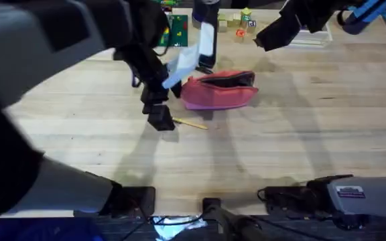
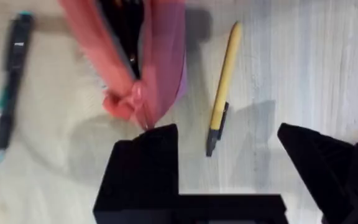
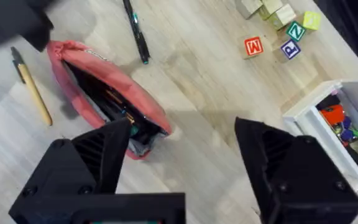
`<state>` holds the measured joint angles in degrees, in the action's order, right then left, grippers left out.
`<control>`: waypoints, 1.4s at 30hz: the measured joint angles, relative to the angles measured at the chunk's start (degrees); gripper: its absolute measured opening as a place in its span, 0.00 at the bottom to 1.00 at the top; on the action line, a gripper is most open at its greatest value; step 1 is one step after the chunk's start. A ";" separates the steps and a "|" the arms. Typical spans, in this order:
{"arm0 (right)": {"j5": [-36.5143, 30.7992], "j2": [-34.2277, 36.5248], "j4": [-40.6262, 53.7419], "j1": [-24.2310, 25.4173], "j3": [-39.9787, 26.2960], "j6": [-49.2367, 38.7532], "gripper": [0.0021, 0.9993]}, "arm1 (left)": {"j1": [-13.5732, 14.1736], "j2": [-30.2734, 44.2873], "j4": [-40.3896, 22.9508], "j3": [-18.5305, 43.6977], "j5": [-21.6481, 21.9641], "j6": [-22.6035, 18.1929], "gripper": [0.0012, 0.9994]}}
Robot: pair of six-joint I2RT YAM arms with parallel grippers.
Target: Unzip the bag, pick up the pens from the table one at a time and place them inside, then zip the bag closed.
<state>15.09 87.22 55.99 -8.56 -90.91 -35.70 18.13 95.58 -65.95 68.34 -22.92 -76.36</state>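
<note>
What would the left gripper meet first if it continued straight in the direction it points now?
Probably the yellow pen on the table: it lies ahead of the open left gripper, between its fingers. The bag sits just beside that line. Depth is unclear.

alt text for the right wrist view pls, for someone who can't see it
An unzipped pink bag lies on the wooden table beyond the open right gripper. A yellow pen lies on one side of it and a black pen on the other, with lettered blocks and a white box farther off.

Below my matt black plastic claw, the bag is soft pink cloth, the table pale, smooth-grained wood.
</note>
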 joint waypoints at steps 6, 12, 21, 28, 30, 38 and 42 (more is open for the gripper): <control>-0.01 0.00 0.00 0.00 0.00 -0.01 1.00 | 2.31 3.58 0.66 0.00 0.38 1.72 1.00; 0.00 0.00 0.00 0.00 0.00 -0.01 1.00 | 4.44 3.86 3.13 0.00 1.31 10.01 1.00; -0.02 0.00 0.02 0.00 0.00 -0.02 1.00 | 5.48 3.86 2.89 0.00 1.01 16.19 1.00; -0.01 0.00 0.26 0.00 0.00 0.00 1.00 | 2.84 5.67 -1.28 -1.06 0.08 20.45 1.00; -0.02 0.00 0.24 0.00 0.00 0.00 1.00 | 3.01 5.67 -0.57 -1.14 0.52 22.34 1.00; -0.02 0.00 0.20 0.00 0.00 -0.01 1.00 | 5.36 5.67 5.80 -1.15 5.61 29.58 1.00; -0.02 0.00 0.14 0.00 0.00 -0.01 1.00 | 6.73 5.57 6.86 -1.57 8.02 30.57 1.00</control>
<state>15.07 87.22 56.12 -8.56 -90.91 -35.72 24.86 101.15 -59.09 66.76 -14.89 -45.79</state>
